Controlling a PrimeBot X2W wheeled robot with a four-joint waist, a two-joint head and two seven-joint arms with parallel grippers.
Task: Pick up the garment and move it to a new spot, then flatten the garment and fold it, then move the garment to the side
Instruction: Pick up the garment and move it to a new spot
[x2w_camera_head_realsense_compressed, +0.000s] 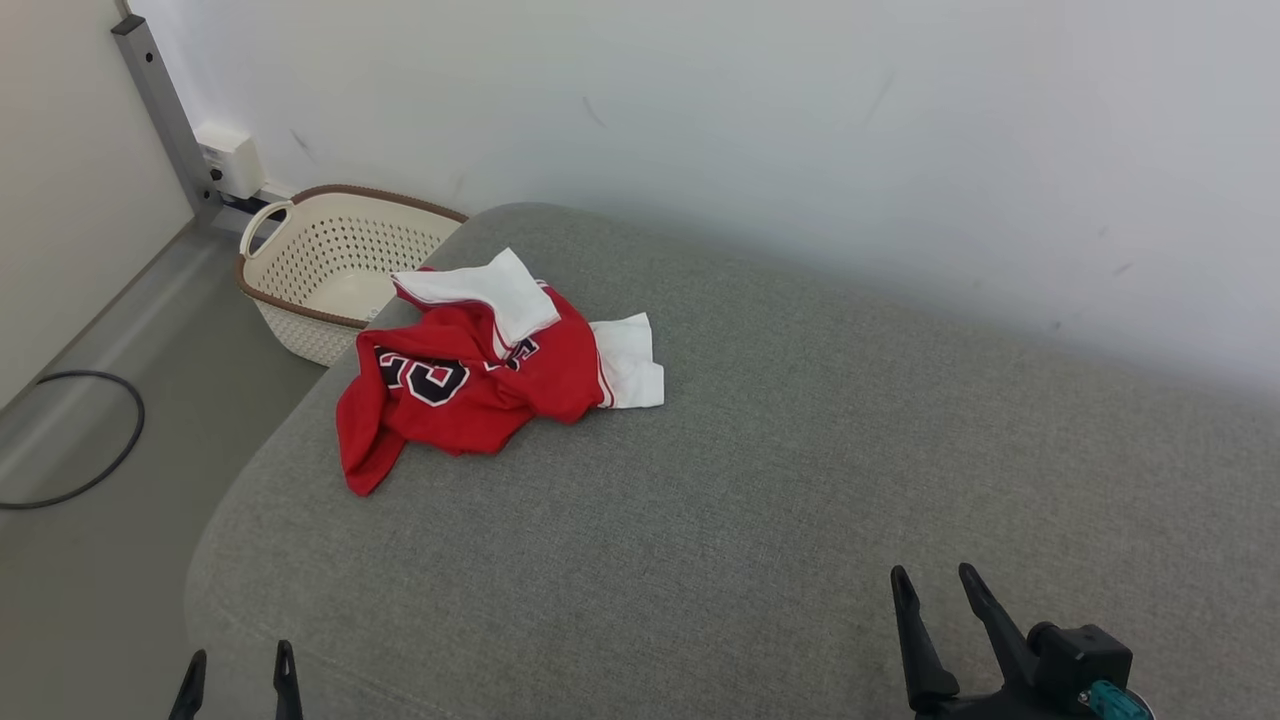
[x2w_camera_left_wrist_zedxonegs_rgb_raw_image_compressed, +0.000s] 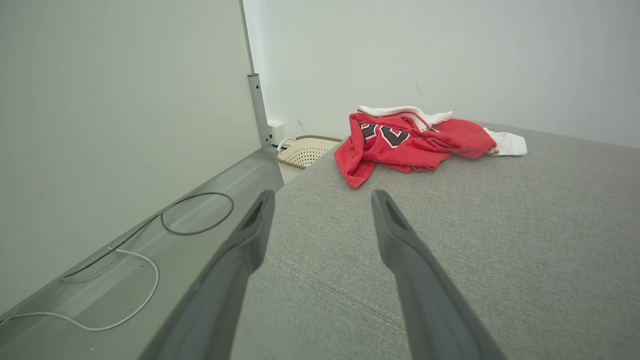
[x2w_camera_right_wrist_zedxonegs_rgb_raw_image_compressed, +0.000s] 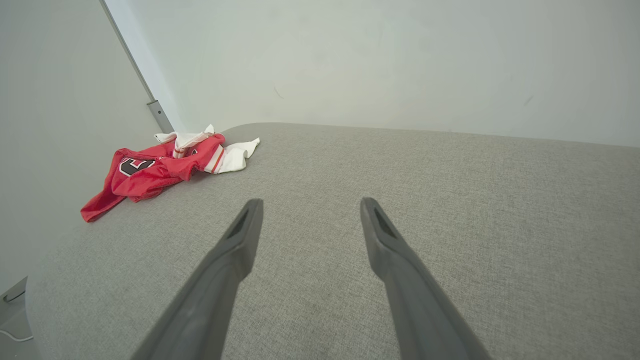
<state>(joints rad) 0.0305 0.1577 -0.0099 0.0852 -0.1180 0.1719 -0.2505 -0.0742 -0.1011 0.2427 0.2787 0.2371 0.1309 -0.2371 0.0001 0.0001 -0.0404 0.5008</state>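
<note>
A crumpled red garment (x2w_camera_head_realsense_compressed: 480, 385) with white sleeves and black lettering lies on the grey cushioned surface (x2w_camera_head_realsense_compressed: 760, 480), near its far left corner. The left wrist view has the garment (x2w_camera_left_wrist_zedxonegs_rgb_raw_image_compressed: 410, 142) ahead of the fingers, and the right wrist view has the garment (x2w_camera_right_wrist_zedxonegs_rgb_raw_image_compressed: 155, 170) far to the left. My left gripper (x2w_camera_head_realsense_compressed: 240, 668) stands open at the near left edge of the cushion, well short of the garment. My right gripper (x2w_camera_head_realsense_compressed: 935, 590) is open at the near right, empty, far from the cloth. In the wrist views the left gripper (x2w_camera_left_wrist_zedxonegs_rgb_raw_image_compressed: 322, 200) and the right gripper (x2w_camera_right_wrist_zedxonegs_rgb_raw_image_compressed: 307, 207) each hold nothing.
A cream perforated laundry basket (x2w_camera_head_realsense_compressed: 335, 265) stands on the floor behind the cushion's left corner, close to the garment. A black cable loop (x2w_camera_head_realsense_compressed: 80, 440) and a white cable (x2w_camera_left_wrist_zedxonegs_rgb_raw_image_compressed: 125, 300) lie on the floor at left. A white wall runs along the back.
</note>
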